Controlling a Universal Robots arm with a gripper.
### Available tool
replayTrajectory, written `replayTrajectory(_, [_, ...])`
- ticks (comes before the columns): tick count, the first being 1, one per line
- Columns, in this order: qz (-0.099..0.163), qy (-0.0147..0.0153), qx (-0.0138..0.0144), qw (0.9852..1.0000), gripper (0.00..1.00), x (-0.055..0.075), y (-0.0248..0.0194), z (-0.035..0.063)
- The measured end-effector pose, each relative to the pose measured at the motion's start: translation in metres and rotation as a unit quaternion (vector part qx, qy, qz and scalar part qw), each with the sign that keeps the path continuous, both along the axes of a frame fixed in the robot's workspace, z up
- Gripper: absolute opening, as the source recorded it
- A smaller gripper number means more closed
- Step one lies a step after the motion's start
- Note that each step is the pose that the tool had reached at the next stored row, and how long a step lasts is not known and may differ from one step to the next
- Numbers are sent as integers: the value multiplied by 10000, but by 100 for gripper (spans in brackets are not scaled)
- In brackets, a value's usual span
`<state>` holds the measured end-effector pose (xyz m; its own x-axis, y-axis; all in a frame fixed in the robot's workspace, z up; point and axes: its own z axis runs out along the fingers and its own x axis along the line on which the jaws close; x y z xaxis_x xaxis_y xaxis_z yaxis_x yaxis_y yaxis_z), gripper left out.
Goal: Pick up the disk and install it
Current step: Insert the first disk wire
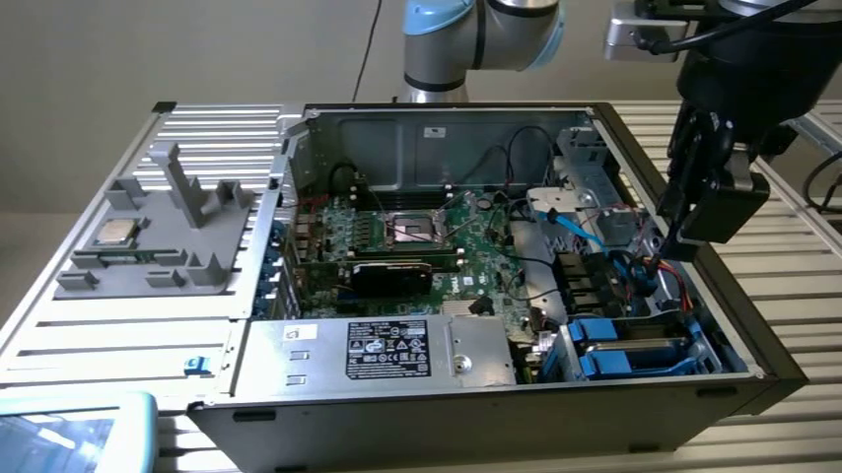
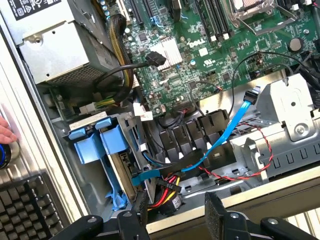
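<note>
Hanging over the wall of the case (image 1: 460, 426) on the exterior view's right, the gripper (image 1: 691, 235) read as one dark mass. Its fingers could not be told apart there, and the arm above it was cut off by the frame. The disk (image 1: 629, 347) sat inside the case, in the near corner on the exterior view's right, apart from the gripper. Its blue carrier was plain, but only a sliver of grey showed between the blue parts and the label was hidden. The power supply (image 1: 382, 350) filled the near side of the case beside it. The CPU chip (image 1: 116, 234) lay outside the case, on a grey fixture at the exterior view's left.

In the wrist view the gripper (image 2: 177, 212) stood open. Its fingers (image 2: 216, 207) were apart and gripped nothing, with only the case's cables behind the gap. The disk (image 2: 111, 144) showed as two blue tabs standing in the bay just beside the power supply (image 2: 65, 45). Its body ran down into shadow and was mostly hidden. A blue cable (image 2: 227, 127) arched across the inside of the case. Outside the case wall lay a keyboard (image 2: 25, 210), cut off by the frame, and a pink sliver that seemed part of a hand (image 2: 4, 132).
</note>
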<state>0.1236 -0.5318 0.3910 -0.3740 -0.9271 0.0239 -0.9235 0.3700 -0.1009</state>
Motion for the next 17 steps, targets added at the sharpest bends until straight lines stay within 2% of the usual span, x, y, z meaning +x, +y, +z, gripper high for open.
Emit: replayTrajectory(17, [0,0,-1,10000,58,0,0,1])
